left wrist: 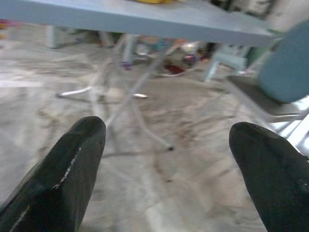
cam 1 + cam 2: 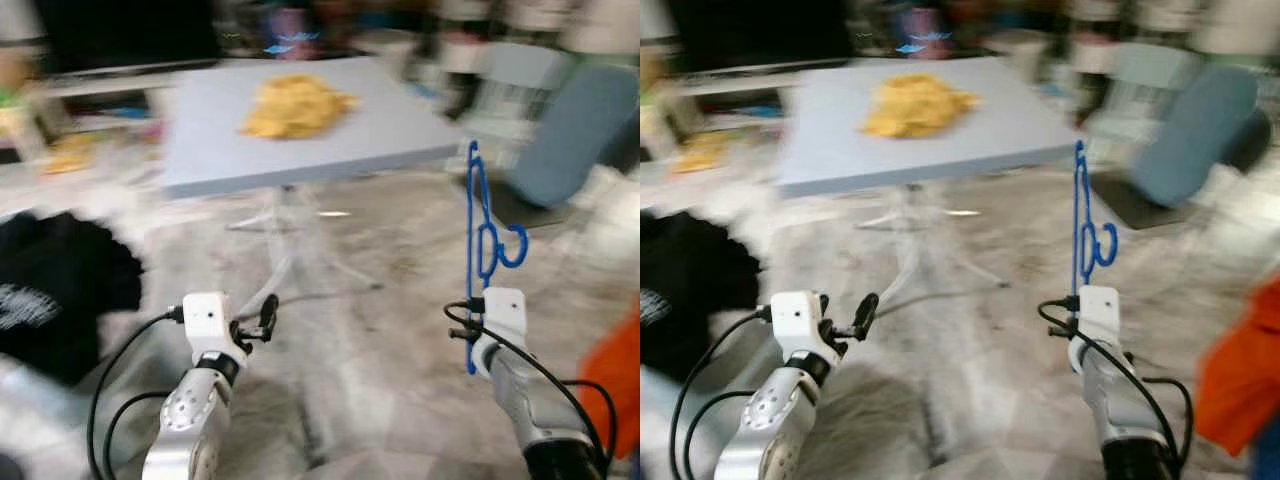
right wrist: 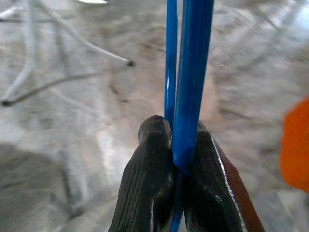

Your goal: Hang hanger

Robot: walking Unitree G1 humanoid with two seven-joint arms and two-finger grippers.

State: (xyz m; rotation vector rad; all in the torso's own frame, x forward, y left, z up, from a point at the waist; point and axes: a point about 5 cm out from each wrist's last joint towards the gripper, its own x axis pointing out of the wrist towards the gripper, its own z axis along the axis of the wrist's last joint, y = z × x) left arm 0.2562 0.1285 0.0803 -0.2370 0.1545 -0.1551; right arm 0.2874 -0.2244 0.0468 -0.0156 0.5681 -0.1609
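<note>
The right gripper (image 3: 179, 159) was clamped on a blue hanger (image 2: 480, 240), which stood upright above its fingers, hook to the side. The left gripper (image 1: 169, 159) hung over the stone floor (image 2: 380, 340) with its fingers spread wide, holding nothing. Beyond both stood a grey table (image 2: 390, 130) bearing a yellow heap (image 2: 295, 105).
</note>
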